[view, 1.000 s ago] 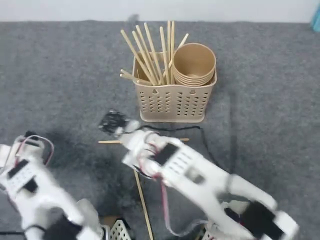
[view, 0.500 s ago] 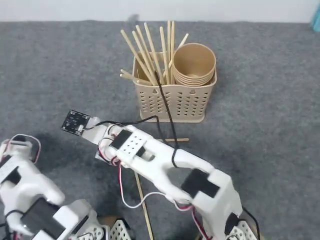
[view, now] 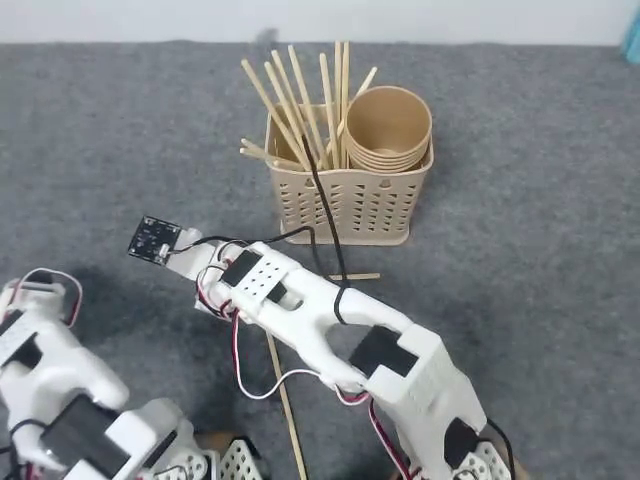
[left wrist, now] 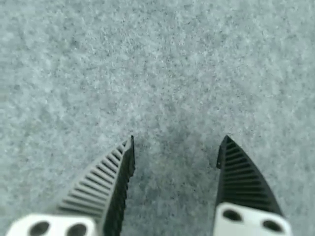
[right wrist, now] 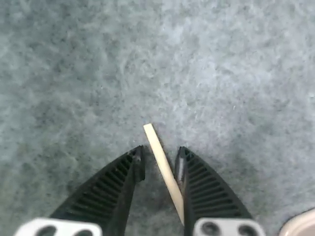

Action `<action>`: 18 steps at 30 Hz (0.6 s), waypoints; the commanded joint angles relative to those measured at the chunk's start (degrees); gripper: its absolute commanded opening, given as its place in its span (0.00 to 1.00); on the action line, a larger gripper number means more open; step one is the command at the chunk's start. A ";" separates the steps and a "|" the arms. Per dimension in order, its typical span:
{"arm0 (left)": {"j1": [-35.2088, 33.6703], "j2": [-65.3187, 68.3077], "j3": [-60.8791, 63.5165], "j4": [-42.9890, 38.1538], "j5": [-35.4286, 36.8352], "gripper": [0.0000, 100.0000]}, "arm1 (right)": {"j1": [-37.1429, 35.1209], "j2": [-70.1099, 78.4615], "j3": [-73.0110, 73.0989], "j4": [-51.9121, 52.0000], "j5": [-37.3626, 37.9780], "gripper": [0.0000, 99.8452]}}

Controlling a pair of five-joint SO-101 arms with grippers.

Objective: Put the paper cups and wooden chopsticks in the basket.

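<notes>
Grey, felt-like counter [view: 540, 300] carries a beige slotted basket [view: 345, 205] at twelve o'clock. It is already loaded with a nested stack of paper cups [view: 388, 125] and a fan of chopsticks [view: 341, 90] leaning out of it. Two sticks lie outside it.

One chopstick [right wrist: 153, 140] lies flat near the centre, running from nine to three o'clock. The right pincer [right wrist: 160, 148] straddles it close to its nine o'clock end. Its fingers are narrowly apart, one on each side, with the stick seemingly against one finger and not yet clamped. Standing astride like that probably sets up a pinch across the thin width, about the only way to lift something lying so low.

The stick is pale, plain wood, slim and square-cut at the end. It looks light and liable to pivot if pinched far from its middle.

A second stick [view: 285, 400] lies toward six o'clock, its upper end under the arm. The left pincer [left wrist: 174, 147] hangs with fingers wide apart over bare counter at about eight o'clock, holding nothing.
</notes>
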 commanded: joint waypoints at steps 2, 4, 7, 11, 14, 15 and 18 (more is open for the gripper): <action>-0.09 -0.26 -2.07 0.18 0.53 0.26 | 1.36 -0.57 -2.46 1.45 0.79 0.02; -0.09 -0.26 -2.07 0.18 0.53 0.26 | 1.36 -1.19 -3.43 4.79 0.79 0.00; -0.09 -0.26 -2.07 0.18 0.53 0.26 | 1.27 -4.35 -5.45 11.74 -1.76 0.01; 0.00 -0.26 -2.07 0.18 0.53 0.26 | 1.80 -11.82 -6.51 18.77 -5.19 0.01; 1.85 -0.26 -1.80 0.18 0.44 0.26 | 2.42 -18.59 -6.42 23.96 -6.68 0.01; 2.20 -0.26 -1.80 0.26 0.44 0.26 | 2.59 -21.23 -6.42 25.71 -7.21 0.01; 2.29 -0.26 -1.80 0.26 0.35 0.26 | 2.77 -29.67 -6.42 31.34 -7.38 0.01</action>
